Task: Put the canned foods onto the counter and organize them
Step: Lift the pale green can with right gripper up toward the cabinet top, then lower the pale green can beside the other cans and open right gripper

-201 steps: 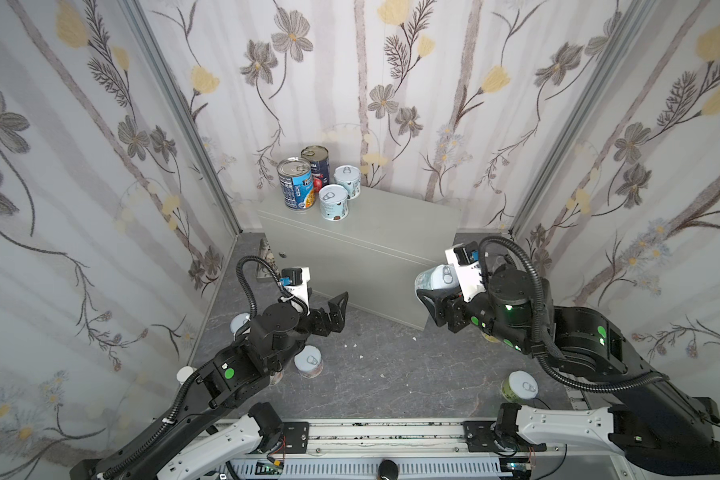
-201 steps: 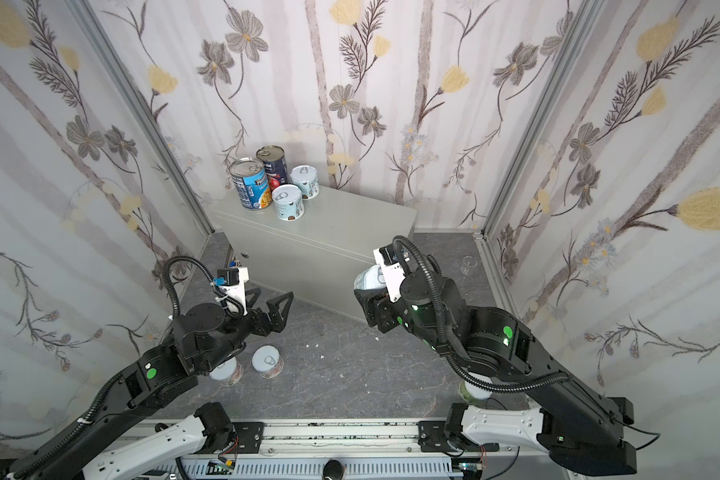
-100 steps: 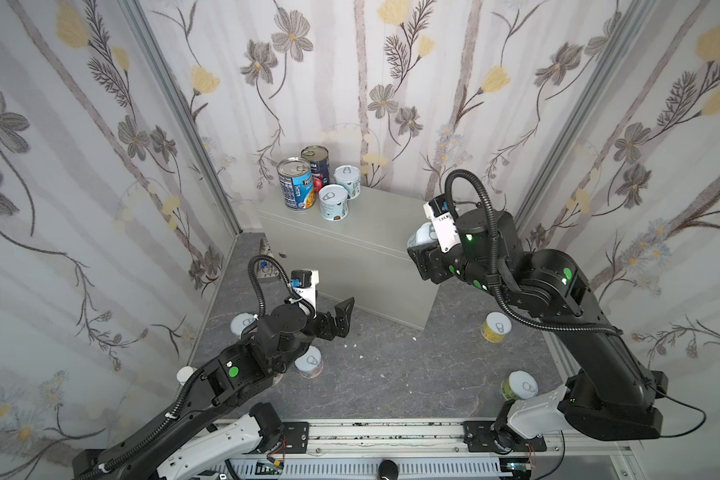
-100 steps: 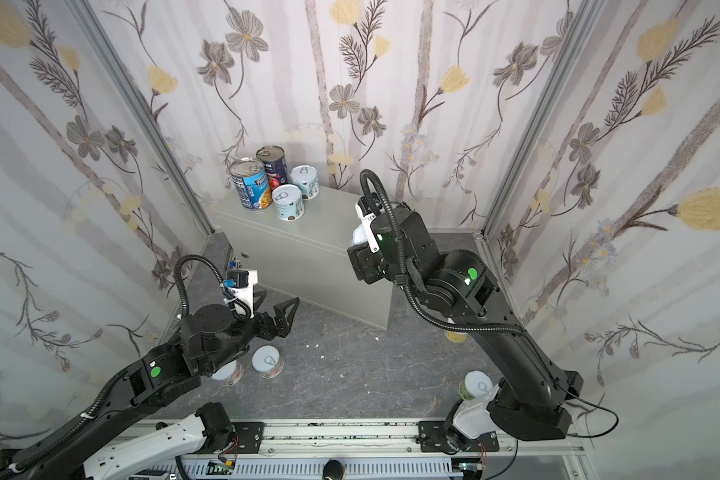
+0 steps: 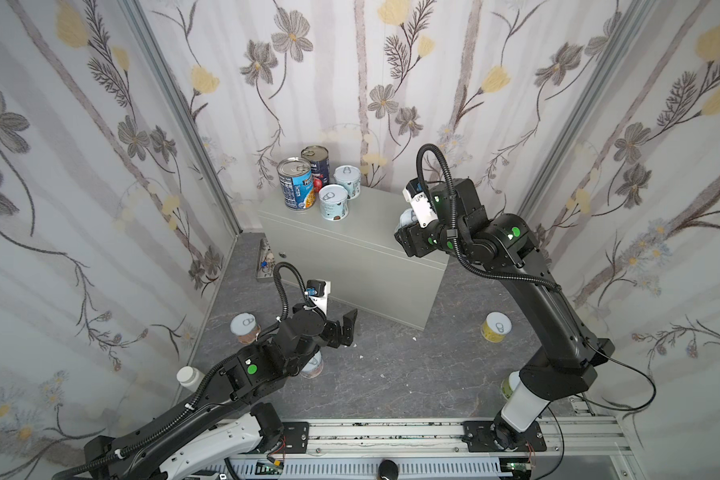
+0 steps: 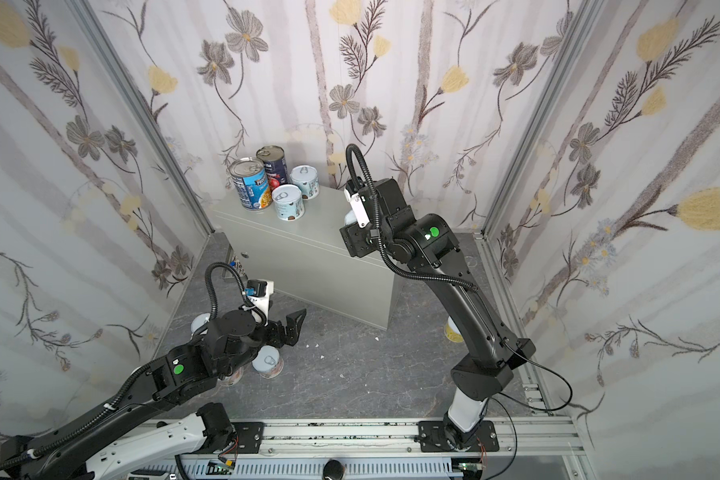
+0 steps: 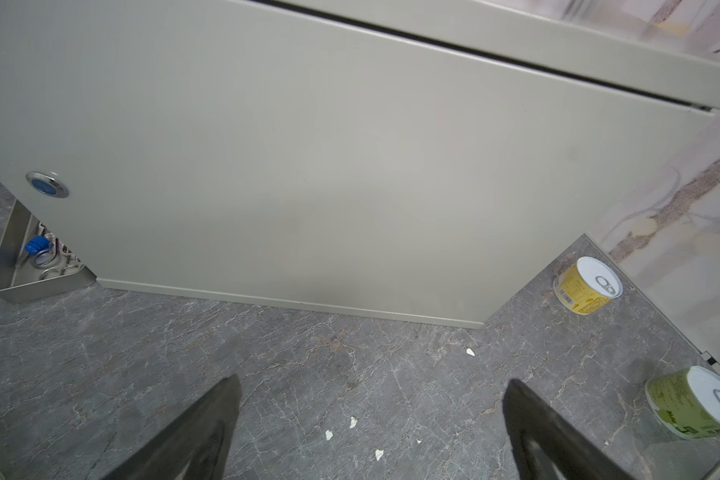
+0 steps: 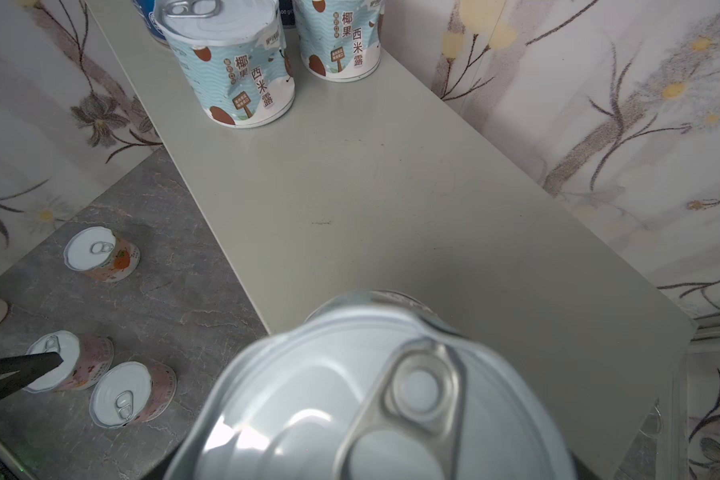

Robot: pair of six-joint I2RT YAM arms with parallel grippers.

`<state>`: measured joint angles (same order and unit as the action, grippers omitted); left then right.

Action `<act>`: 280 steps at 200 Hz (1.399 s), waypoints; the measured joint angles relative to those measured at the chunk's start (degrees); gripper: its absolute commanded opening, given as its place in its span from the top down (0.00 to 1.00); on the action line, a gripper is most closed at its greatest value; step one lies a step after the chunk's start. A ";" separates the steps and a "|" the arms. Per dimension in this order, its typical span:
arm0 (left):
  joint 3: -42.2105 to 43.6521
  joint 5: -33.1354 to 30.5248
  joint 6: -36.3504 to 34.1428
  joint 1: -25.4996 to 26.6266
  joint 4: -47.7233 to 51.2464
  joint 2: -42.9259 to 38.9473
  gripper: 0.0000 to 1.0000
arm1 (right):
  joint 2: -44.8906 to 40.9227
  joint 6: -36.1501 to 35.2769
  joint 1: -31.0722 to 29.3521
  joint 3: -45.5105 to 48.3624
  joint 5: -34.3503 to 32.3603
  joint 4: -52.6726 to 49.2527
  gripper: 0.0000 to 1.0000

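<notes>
Canned foods are split between the counter (image 5: 375, 220) and the floor (image 5: 383, 374). Four stand grouped at the left end of the counter top, towards its back corner. The tall blue can (image 5: 295, 185) is in front, with the tall navy-red can (image 5: 317, 160) just behind it. The front short can (image 5: 333, 203) stands just beside the blue one, and the back short can (image 5: 347, 182) just beside the navy-red one.

The right gripper (image 5: 406, 220) is clamped on the held can (image 8: 350, 407), a short one, upright with its pull-tab lid up. It is over the right end of the counter top, well apart from the group of four. Whether its base touches the top cannot be told.

The left gripper (image 7: 373, 382) has its jaws spread wide and grips nothing. It hangs low over the floor, facing the counter's front face, with the round lock (image 7: 47, 184) off to one side.

On the floor near the left wall stand the orange can (image 8: 100, 253), the first pink can (image 8: 92, 361) and, just beside that, the second pink can (image 8: 132, 392). The yellow can (image 5: 495, 327) stands on the floor past the counter's right end, and the green can (image 7: 695, 403) stands by the right arm's base.
</notes>
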<state>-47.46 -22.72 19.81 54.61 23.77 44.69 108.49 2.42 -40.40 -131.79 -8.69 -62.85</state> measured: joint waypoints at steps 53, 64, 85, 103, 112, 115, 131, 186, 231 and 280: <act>1.40 0.07 -1.05 0.11 -1.79 2.80 0.00 | 4.22 -1.77 1.92 -1.75 2.78 -0.59 0.43; 1.40 0.13 -1.79 0.11 -2.19 3.67 0.00 | 5.16 -2.05 2.16 -2.45 2.82 -0.04 0.42; 1.38 0.44 -2.45 0.09 -2.97 5.22 0.00 | 7.17 -2.29 2.27 -3.72 2.99 2.16 0.33; 1.38 0.83 -3.17 0.09 -4.00 6.08 0.00 | 8.59 -2.49 2.43 -4.46 3.23 3.82 0.20; 1.44 1.03 -3.34 0.11 -4.63 6.27 0.00 | 9.25 -2.51 2.54 -4.79 3.48 4.09 0.14; 1.53 1.16 -3.37 0.11 -4.87 6.29 0.00 | 9.46 -2.51 2.56 -4.83 3.50 4.07 0.12; 2.21 1.79 -3.37 0.09 -5.92 6.32 0.00 | 10.86 -2.62 2.56 -4.96 4.09 4.28 0.06; 4.44 2.62 -3.39 0.09 -7.30 4.98 0.00 | 13.73 -2.86 2.60 -6.67 4.35 7.39 0.15; 5.73 2.62 -3.34 0.09 -7.65 3.72 0.00 | 15.63 -2.03 2.60 -6.75 5.29 12.61 0.30; 6.93 2.67 -2.89 0.09 -7.67 2.32 0.00 | 18.80 -2.05 2.71 -7.02 3.58 20.83 0.34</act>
<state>-40.53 -20.05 16.93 54.70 16.10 47.00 127.28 0.36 -37.69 -138.80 -5.10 -42.02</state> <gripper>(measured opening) 0.997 0.740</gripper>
